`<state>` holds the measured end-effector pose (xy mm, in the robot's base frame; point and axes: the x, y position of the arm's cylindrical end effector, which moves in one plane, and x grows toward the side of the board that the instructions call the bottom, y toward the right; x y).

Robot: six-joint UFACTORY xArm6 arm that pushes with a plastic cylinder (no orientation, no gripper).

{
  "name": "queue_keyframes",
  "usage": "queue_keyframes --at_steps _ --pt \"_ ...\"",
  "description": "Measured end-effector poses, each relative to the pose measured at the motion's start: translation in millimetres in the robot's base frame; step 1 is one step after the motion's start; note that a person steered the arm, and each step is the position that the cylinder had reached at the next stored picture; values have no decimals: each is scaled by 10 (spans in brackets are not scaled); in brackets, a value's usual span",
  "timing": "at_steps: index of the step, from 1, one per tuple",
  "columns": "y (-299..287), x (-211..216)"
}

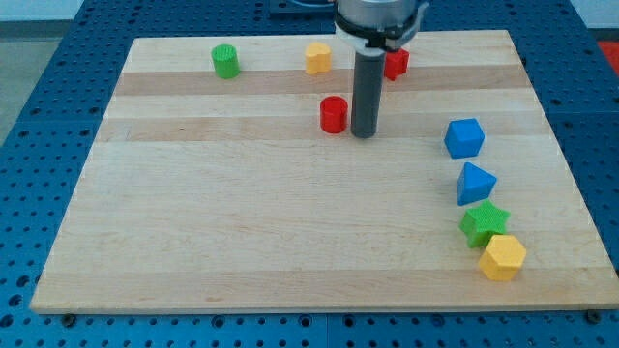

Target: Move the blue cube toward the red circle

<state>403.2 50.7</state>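
The blue cube sits on the wooden board at the view's right. The red circle, a short red cylinder, stands near the upper middle of the board. My tip rests on the board just right of the red cylinder, a small gap between them. The blue cube lies well to the right of my tip.
A blue triangular block, a green star and a yellow hexagon run in a line below the blue cube. A green cylinder, a yellow block and a red block, partly behind the rod, sit along the board's top edge.
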Motion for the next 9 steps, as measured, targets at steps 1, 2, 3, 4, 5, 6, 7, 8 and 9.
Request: queue_keyframes --at_steps 1,2,3,4,5,6,7,8,9 --pt "-363 -162" --pt "-406 -430" --pt "-106 -474" --pt "-2 -501" --pt "-10 -497" --pt "792 -497" --pt "2141 -397" --pt "2682 -198" --pt "2432 196"
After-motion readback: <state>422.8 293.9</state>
